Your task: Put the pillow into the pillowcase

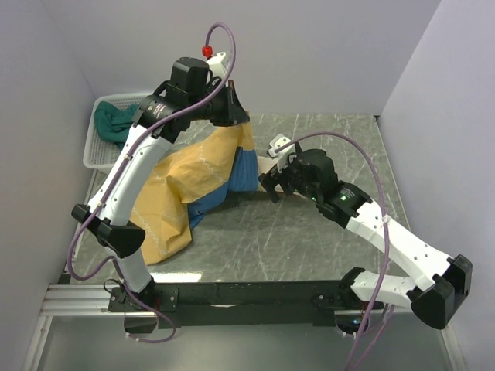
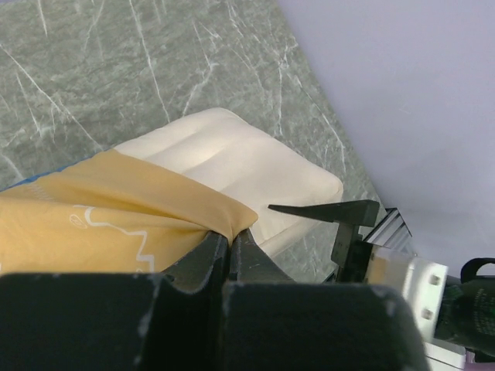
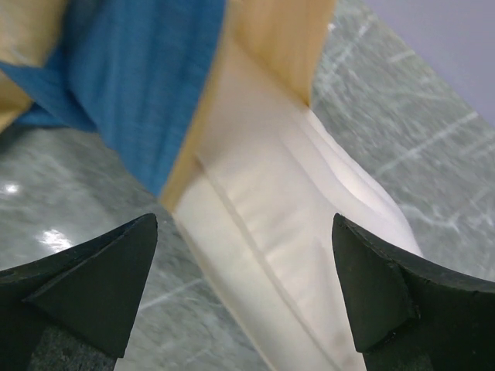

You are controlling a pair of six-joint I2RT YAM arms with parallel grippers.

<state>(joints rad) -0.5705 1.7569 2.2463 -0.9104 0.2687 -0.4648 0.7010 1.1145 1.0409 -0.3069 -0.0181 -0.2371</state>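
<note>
The pillowcase (image 1: 186,185) shows its mustard-yellow outside, with a blue part (image 1: 244,171) low at its open end. My left gripper (image 1: 235,117) is raised and shut on its upper hem (image 2: 230,232), lifting the mouth. The cream-white pillow (image 2: 232,158) lies on the table, its far part under the lifted fabric and its near end sticking out (image 3: 294,232). My right gripper (image 1: 272,185) is open, its fingertips (image 3: 100,270) spread on either side of the pillow's exposed end, just above it and not touching.
A white plastic basket (image 1: 94,154) holding a green cloth (image 1: 114,122) stands at the back left. Walls close in the left, back and right. The grey marble table (image 1: 309,239) lies in front of the pillow.
</note>
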